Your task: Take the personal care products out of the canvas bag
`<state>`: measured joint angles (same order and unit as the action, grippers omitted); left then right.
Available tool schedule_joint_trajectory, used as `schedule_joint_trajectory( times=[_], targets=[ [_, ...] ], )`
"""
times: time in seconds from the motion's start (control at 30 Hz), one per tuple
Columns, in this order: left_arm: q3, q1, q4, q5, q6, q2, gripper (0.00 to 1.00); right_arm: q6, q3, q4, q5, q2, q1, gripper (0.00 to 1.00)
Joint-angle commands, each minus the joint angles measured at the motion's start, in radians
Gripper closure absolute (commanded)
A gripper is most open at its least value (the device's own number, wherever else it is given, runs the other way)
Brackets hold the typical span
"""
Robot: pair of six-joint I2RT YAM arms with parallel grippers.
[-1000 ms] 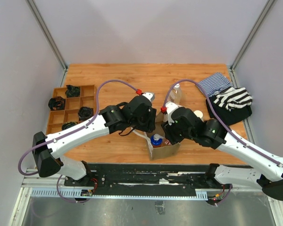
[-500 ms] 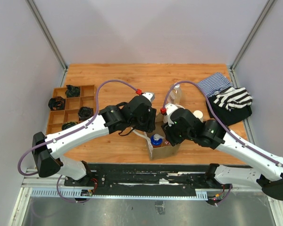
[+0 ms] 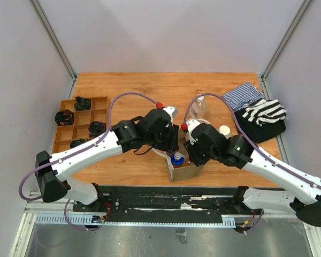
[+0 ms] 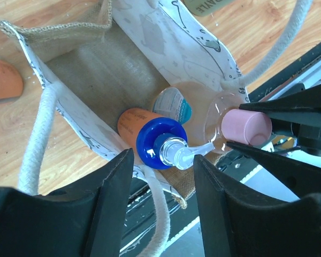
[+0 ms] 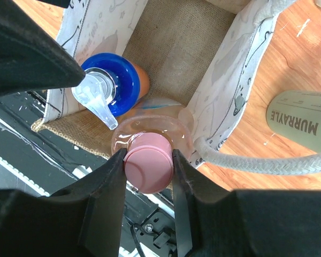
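Right gripper (image 5: 148, 170) — clamped on pink-capped bottle (image 5: 148, 160) in canvas bag (image 5: 224, 75).

Inside the open, upright canvas bag (image 4: 166, 37) are 2 products: a clear pink-capped bottle (image 5: 148, 168) with a teal label in 1 corner, and an orange bottle (image 4: 161, 143) with a blue pump top beside it. A cream bottle (image 5: 302, 120) sits just outside.

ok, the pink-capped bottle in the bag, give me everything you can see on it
The pink-capped bottle has a clear, rounded, plastic-looking body, peach-tinted, a teal label, and a matte pink cylindrical cap. It stands upright in a corner of the canvas bag, beside the blue-topped orange pump bottle. The right gripper is shut on its cap, one finger each side.
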<state>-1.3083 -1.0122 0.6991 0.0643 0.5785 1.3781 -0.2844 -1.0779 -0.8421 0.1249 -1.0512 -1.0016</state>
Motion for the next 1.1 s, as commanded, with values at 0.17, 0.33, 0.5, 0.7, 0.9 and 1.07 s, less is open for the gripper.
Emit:
schedule_joint_trajectory(
  times=[0.17,0.33,0.5,0.7,0.9,1.07],
  targets=[
    [0.029,-0.025,-0.029,-0.100,-0.046,-0.055,0.47,0.037,-0.140,-0.009,0.116,0.015,-0.012,0.89],
    [0.029,-0.031,0.006,-0.065,-0.052,-0.074,0.47,0.092,-0.303,-0.012,0.190,-0.009,-0.011,0.91],
    [0.050,-0.034,-0.027,-0.091,-0.058,-0.104,0.47,0.149,-0.441,0.032,0.293,-0.010,-0.011,0.91],
    [0.050,-0.075,-0.050,-0.086,-0.096,-0.085,0.47,0.287,-0.541,0.168,0.488,-0.012,0.006,0.90],
    [0.008,-0.178,-0.028,0.014,-0.152,0.010,0.48,0.386,-0.577,0.285,0.539,-0.039,0.109,0.88],
    [-0.015,-0.206,-0.004,0.090,-0.157,0.075,0.48,0.312,-0.552,0.285,0.342,-0.076,0.348,0.89]
  ],
)
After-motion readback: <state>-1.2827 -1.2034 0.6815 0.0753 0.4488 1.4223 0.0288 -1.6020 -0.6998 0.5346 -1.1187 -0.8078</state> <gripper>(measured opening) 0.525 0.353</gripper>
